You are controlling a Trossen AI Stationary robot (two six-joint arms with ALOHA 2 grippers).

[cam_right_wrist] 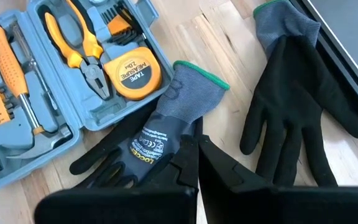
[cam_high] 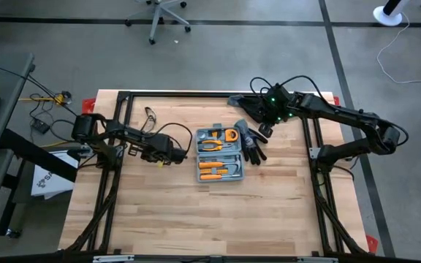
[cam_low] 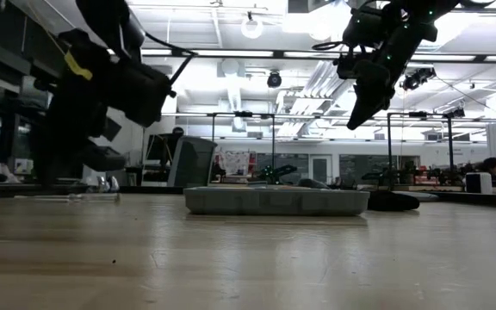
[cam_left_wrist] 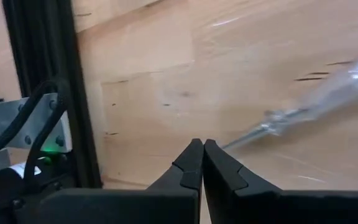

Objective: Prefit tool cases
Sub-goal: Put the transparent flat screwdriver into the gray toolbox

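Lying open at table centre in the high view: case (cam_high: pixel 220 155), both halves flat, orange-handled tools seated inside; showing in the right wrist view as pliers (cam_right_wrist: pixel 82 53), tape measure (cam_right_wrist: pixel 132 73), screwdriver (cam_right_wrist: pixel 11 62) and a hammer head, each in its moulded slot. Resting just at 3 o'clock of the case: two gloves (cam_high: pixel 251 142), one cuff touching the case's edge, the other lying behind it, by the table's back rail.

Hovering above the gloves, at about 1 o'clock from the case: right gripper (cam_right_wrist: pixel 197 158), fingers pressed together, pinching nothing; hanging well clear of the table in the low view, pointing down. Moving at 9 o'clock of the case, near the table's left frame: left gripper (cam_left_wrist: pixel 202 163), fingers likewise pressed together and empty, looking down at bare wood with a pale streak crossing it, too blurred for naming.

Judging the step: seemingly the very start; nothing gripped, case not closed, no tool out of place as far as visible. Calling next, probably, for the right fingers spreading before any grasp, then settling on either a glove or the case lid; unclear which from these views. Needing care: glove cuff lying against the case edge, likely catching if the lid swings over it.
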